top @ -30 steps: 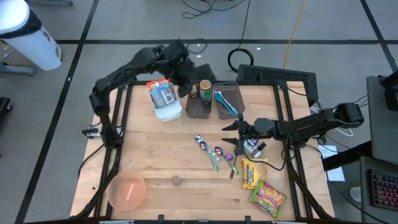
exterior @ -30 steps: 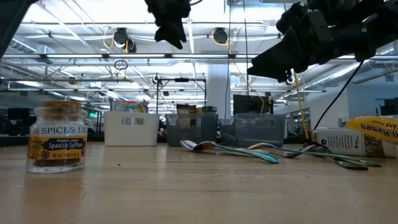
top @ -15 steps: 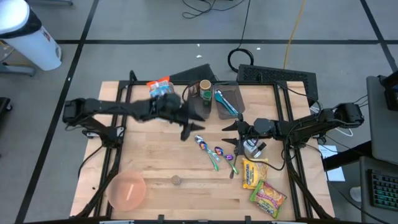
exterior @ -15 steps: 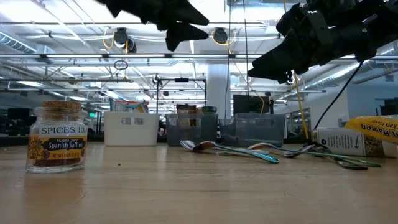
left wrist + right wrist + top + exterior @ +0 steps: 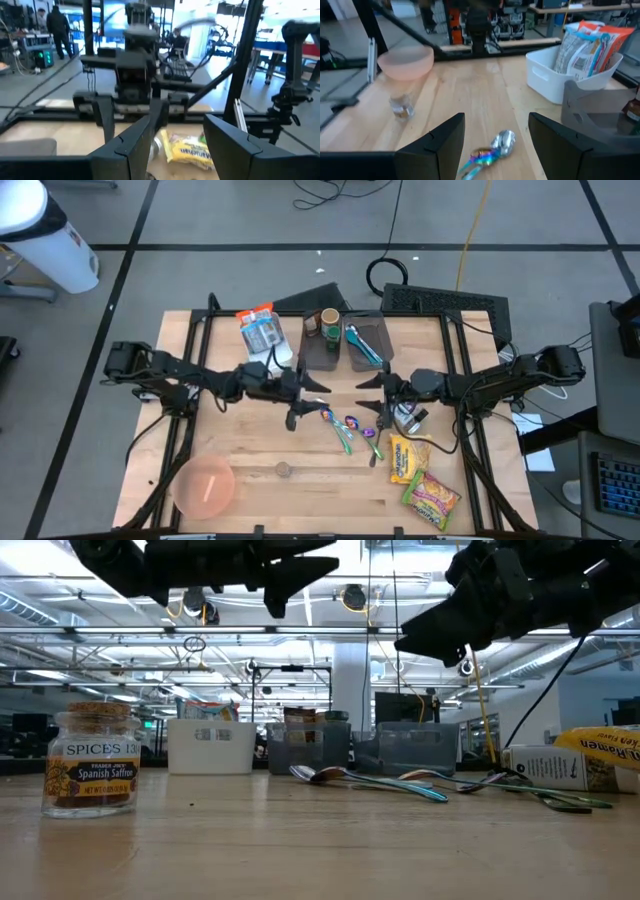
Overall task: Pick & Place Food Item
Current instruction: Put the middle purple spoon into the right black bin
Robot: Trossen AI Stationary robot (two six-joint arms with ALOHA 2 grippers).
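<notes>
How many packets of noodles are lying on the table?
2, both near the table's front right corner: a yellow ramen packet beside the spoons, and a second yellow-green noodle packet just past it toward the table's edge. None seems hidden.

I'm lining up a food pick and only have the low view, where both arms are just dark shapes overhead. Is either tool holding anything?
Observer: No. The wrist views show the left tool and the right tool both open, with nothing between the fingers.
Operator: Where are they over the table?
Observer: From above, they face each other mid-table, with the spoons lying between and below them.
Operator: Anything outside my frame?
Observer: A pink bowl sits in the corner on the left arm's side, at your camera's edge of the table.
</notes>
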